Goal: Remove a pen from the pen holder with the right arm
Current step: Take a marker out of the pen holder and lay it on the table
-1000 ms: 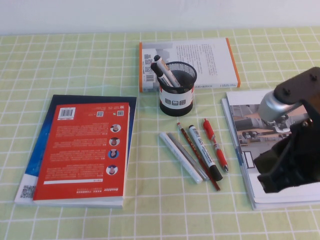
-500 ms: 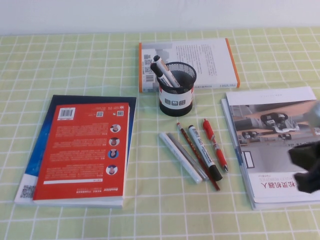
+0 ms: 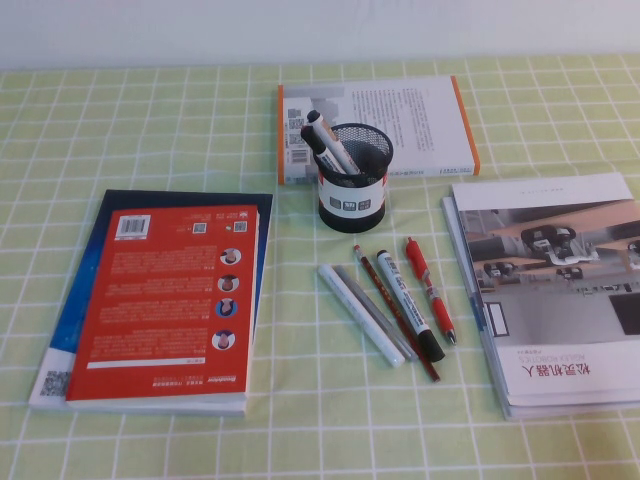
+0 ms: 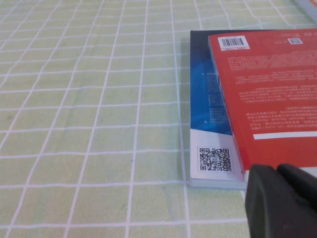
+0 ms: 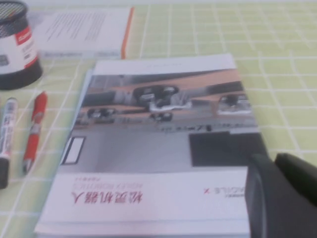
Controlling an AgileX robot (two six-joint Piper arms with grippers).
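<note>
Neither arm shows from the high camera. The right pincer [image 5: 272, 171] appears only in its own wrist view, as a dark shape cut off by the frame corner. It is pressed together with nothing in it, above the near corner of the magazine [image 3: 550, 290]. The left pincer [image 4: 277, 178] is likewise cropped in its wrist view. It is also pressed together, beside the near corner of the red book [image 3: 170, 305], which lies on a blue book [image 3: 85, 320].

The pen holder [image 3: 355, 178], a black mesh cup with a white band, stands mid-surface on the green checked cloth [image 3: 150, 130]. It hides part of the white book [image 3: 400, 120] behind it. Two markers [image 3: 328, 145] lean out of it, their lower ends hidden inside. Just in front of it lie a white pen [image 3: 360, 313], a thin pencil [image 3: 395, 315], a black-capped marker [image 3: 408, 305] and a red pen [image 3: 430, 290]. The magazine's right side runs off the picture.

A second ago the right arm loomed over the magazine – half a second ago only a dark blur remained at the edge, and now it has left the high view. Nothing else has shifted.
</note>
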